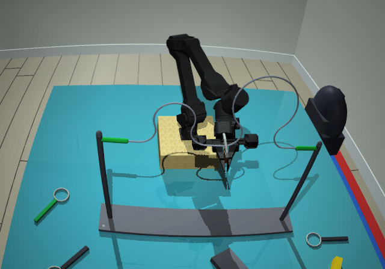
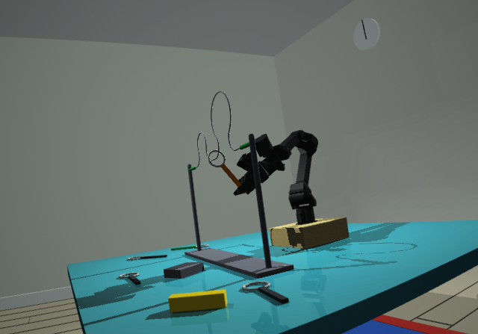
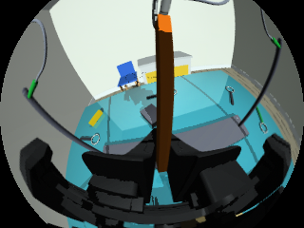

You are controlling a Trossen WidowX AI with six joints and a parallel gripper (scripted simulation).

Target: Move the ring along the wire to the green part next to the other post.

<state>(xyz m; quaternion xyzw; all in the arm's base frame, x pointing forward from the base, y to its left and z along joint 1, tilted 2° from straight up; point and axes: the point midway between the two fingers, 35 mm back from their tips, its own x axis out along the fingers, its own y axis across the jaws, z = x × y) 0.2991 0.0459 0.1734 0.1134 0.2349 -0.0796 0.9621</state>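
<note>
The ring (image 1: 224,139) (image 2: 216,158) with the orange handle (image 2: 231,175) (image 3: 166,89) sits around the thin grey wire (image 1: 267,77) (image 2: 220,93) at the low dip between its two loops, about midway between the posts. My gripper (image 1: 227,163) (image 2: 241,187) (image 3: 159,131) is shut on the lower end of the handle and holds the ring up in the air. The green wire parts are at the left post (image 1: 114,140) and the right post (image 1: 305,148). I cannot tell whether the ring touches the grey wire.
The two dark posts (image 1: 104,173) (image 1: 299,182) stand on a grey base plate (image 1: 155,219). The arm's base sits on a tan box (image 1: 169,141). Spare rings with a green handle (image 1: 49,205) and a black handle (image 1: 326,238), a dark block (image 1: 228,258) and a yellow block (image 1: 336,262) lie on the table.
</note>
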